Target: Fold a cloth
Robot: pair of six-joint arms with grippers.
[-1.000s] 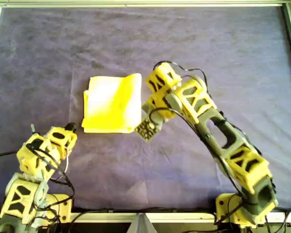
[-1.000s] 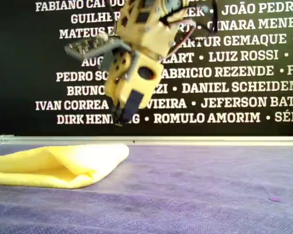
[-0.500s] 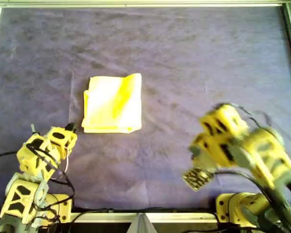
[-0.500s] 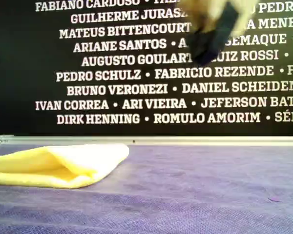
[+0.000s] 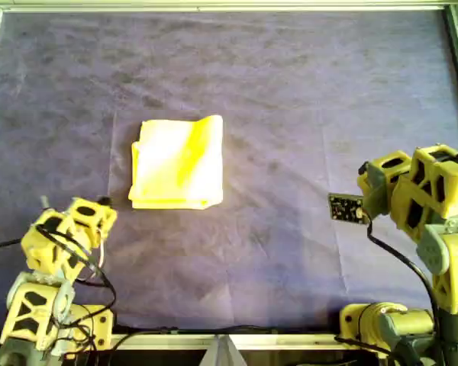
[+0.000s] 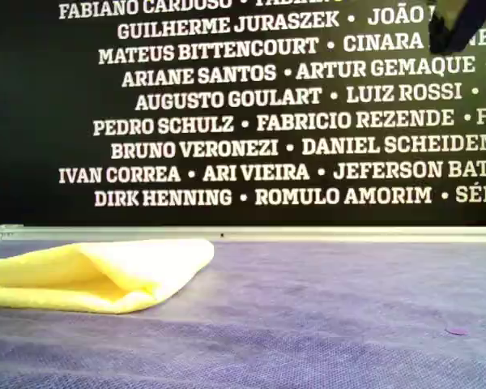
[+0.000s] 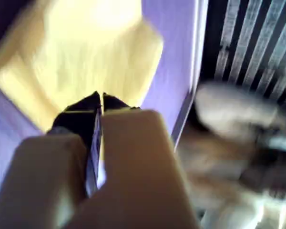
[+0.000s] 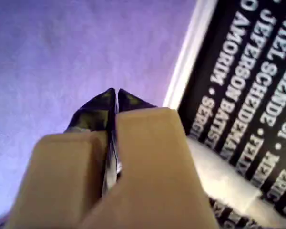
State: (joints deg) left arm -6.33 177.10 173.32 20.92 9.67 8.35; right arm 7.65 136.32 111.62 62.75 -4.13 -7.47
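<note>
While both arms sit folded near the overhead view's bottom edge, the left end effector (image 7: 101, 98) is at the bottom-left corner, clenched on nothing. The folded bright yellow fabric cloth (image 5: 177, 162) lies flat on the dark purple tabletop sheet (image 5: 305, 99), left of centre in that view, untouched. The right end effector (image 8: 115, 93), bottom right, is clenched and empty. Black backdrop banner (image 6: 251, 113) reads "PEDRO SCHULZ", "FABRICIO REZENDE", "DIRK HENNING", "ROMULO AMORIM".

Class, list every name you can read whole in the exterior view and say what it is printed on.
All in white on the black banner:
"ARIANE SANTOS"
"AUGUSTO GOULART"
"LUIZ ROSSI"
"PEDRO SCHULZ"
"FABRICIO REZENDE"
"BRUNO VERONEZI"
"IVAN CORREA"
"ARI VIEIRA"
"DIRK HENNING"
"ROMULO AMORIM"
Names at the edges are cut off. The cloth carries no text.
</note>
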